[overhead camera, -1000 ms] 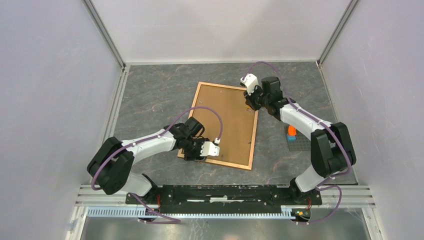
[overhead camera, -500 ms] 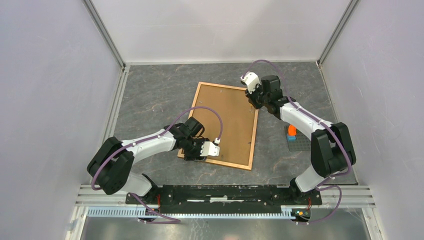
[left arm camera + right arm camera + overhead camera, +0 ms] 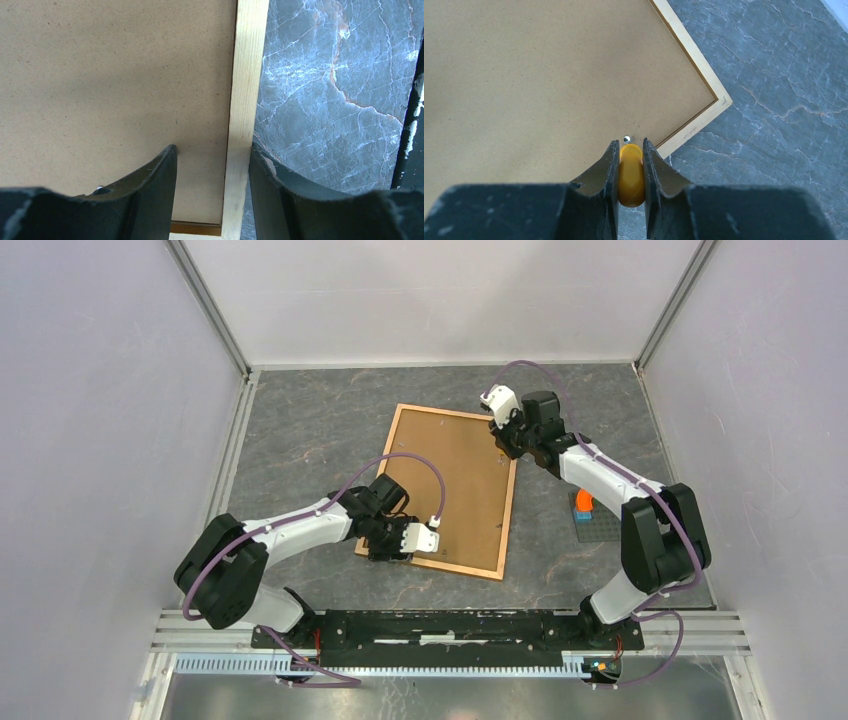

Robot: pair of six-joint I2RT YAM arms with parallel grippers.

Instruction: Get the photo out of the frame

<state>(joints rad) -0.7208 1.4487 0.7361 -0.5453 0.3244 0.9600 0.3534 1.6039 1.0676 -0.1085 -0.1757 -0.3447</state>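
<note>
A large rectangular picture frame [image 3: 404, 428] with narrow orange-brown wooden moulding is lying face down on the grey marbled desk [image 3: 320, 430], its plain brown fibreboard back [image 3: 100, 75] facing up. The left end effector [image 3: 212, 150] is sitting at the frame's near left corner with its fingers [image 3: 160, 175] standing apart, one over the fibreboard back and the other against the moulding's outer edge. At the far right corner, the right end effector [image 3: 630, 145] is pinching a small yellow-orange rounded piece [image 3: 630, 175], just beside a tiny metal stud [image 3: 626, 139].
</note>
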